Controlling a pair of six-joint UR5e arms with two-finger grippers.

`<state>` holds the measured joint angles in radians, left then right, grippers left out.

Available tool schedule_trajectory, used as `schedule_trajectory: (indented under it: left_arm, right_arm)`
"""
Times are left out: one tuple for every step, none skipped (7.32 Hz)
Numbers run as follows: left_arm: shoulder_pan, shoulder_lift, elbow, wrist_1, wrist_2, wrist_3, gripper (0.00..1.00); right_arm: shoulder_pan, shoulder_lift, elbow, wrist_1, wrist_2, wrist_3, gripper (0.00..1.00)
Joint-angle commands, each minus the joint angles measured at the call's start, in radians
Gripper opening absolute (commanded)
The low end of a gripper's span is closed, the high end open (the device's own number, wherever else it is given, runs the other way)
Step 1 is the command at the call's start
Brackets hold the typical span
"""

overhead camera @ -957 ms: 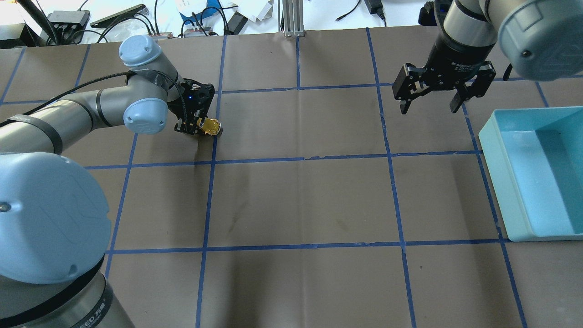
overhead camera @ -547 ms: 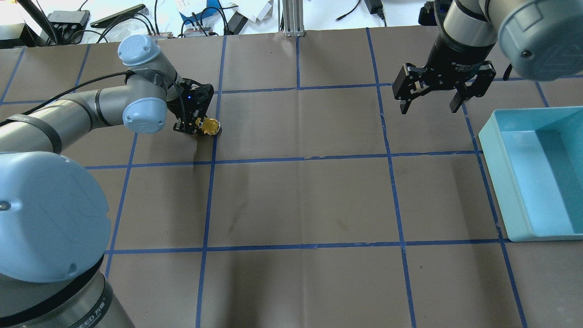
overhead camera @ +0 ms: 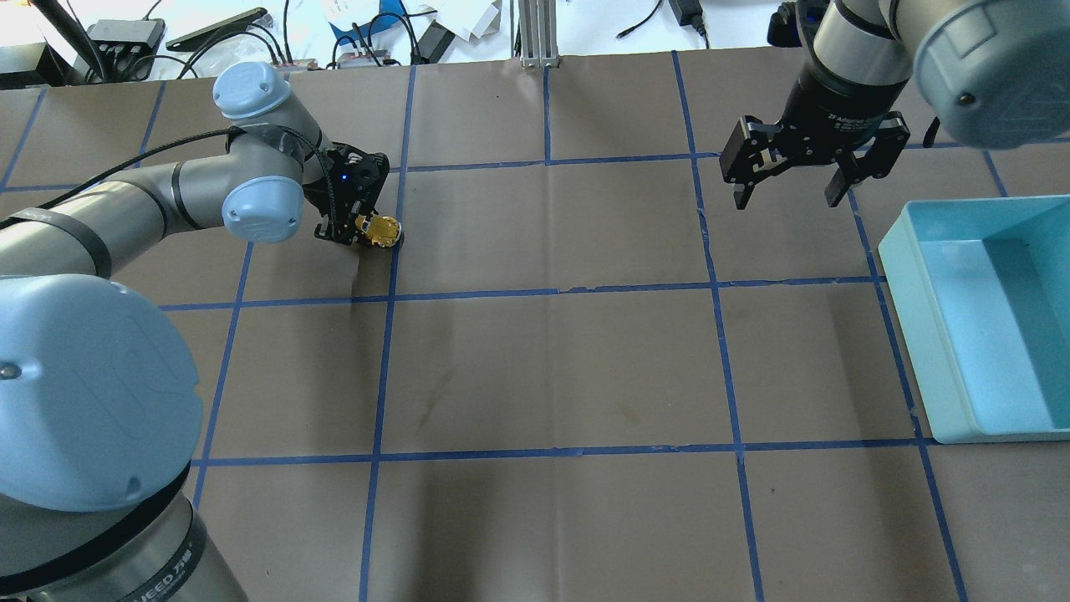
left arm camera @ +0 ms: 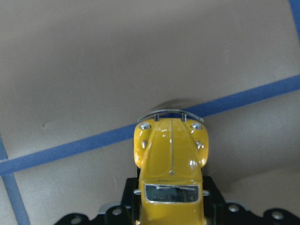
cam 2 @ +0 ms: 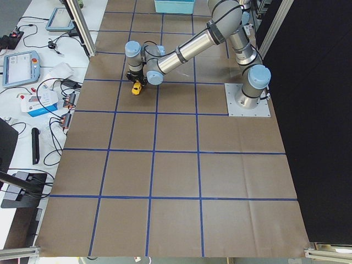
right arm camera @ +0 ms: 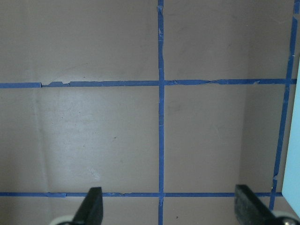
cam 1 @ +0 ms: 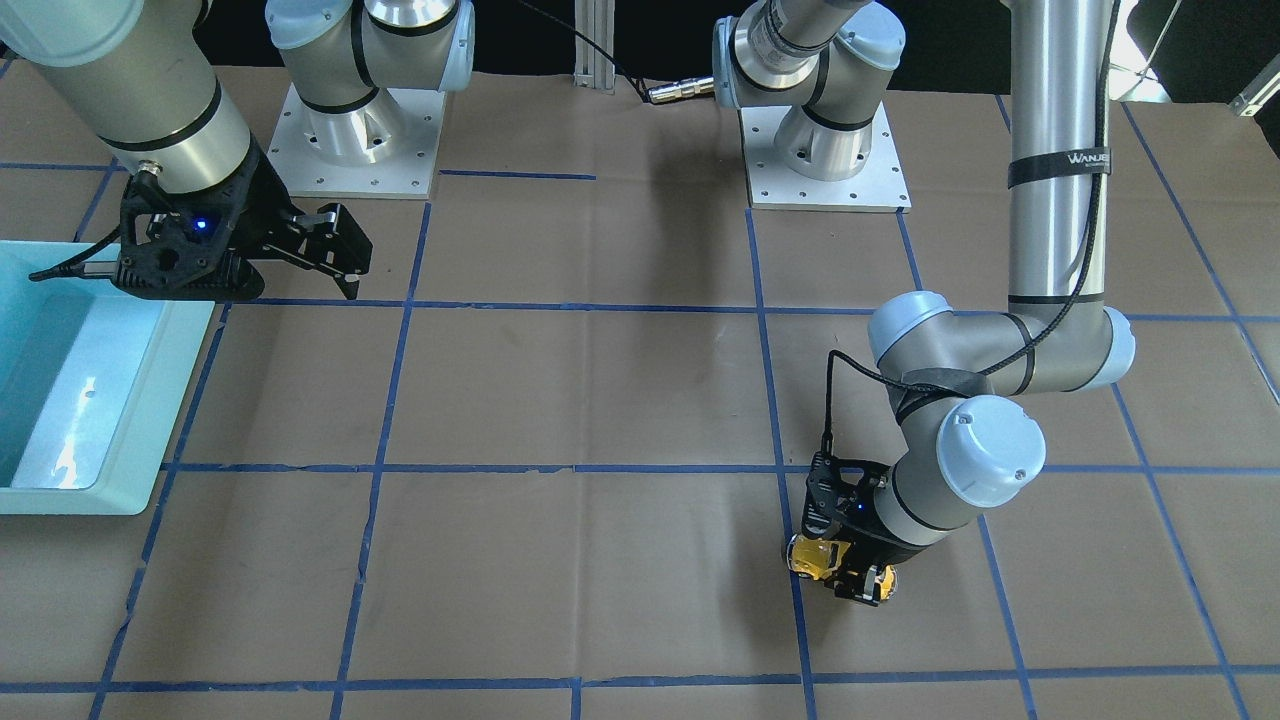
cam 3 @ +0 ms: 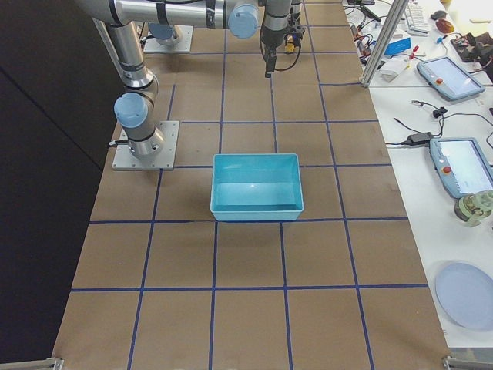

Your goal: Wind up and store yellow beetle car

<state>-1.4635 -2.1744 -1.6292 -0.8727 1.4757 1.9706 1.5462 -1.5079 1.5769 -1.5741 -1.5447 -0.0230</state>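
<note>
**Slip or runaway: the hazards while the car is gripped low on the table**

The left gripper (overhead camera: 359,232) has its jaws clenched on the flanks of the yellow beetle car (overhead camera: 382,230), low over the far left part of the table (overhead camera: 543,359). The likeliest trouble is slippage: the body is rounded and glossy, so the car could twist or squirt out. If it is dragged with too little downward pressure, the wheels would skid rather than wind the spring. Let go once wound, it could dart off far from the blue bin (overhead camera: 899,251), which sits well apart at the right. The right gripper (overhead camera: 787,201) hangs near that bin, jaws spread and empty.

The wrist view shows a curved yellow bonnet, a silvery front bumper and a dark windscreen, with the nose over a tape line (left arm camera: 70,147).
</note>
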Motion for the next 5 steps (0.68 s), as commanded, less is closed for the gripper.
schedule_trajectory:
  left_arm:
    - [0.002, -0.005, 0.003, 0.0, 0.0, 0.005, 0.19]
    - [0.006, -0.005, 0.003, 0.0, 0.0, 0.008, 0.19]
    - [0.009, -0.005, 0.005, 0.0, 0.0, 0.026, 0.19]
    - [0.011, -0.005, 0.005, 0.0, 0.0, 0.028, 0.19]
    - [0.017, -0.005, 0.005, 0.0, 0.0, 0.03, 0.19]
  right_arm:
    - [0.0, 0.0, 0.0, 0.0, 0.0, 0.0, 1.0]
    - [0.0, 0.0, 0.0, -0.001, 0.0, 0.002, 1.0]
    - [0.0, -0.002, 0.0, -0.001, 0.0, 0.0, 1.0]
    - [0.0, -0.002, 0.0, -0.001, 0.0, 0.0, 1.0]
    - [0.0, -0.002, 0.0, -0.001, 0.0, 0.0, 1.0]
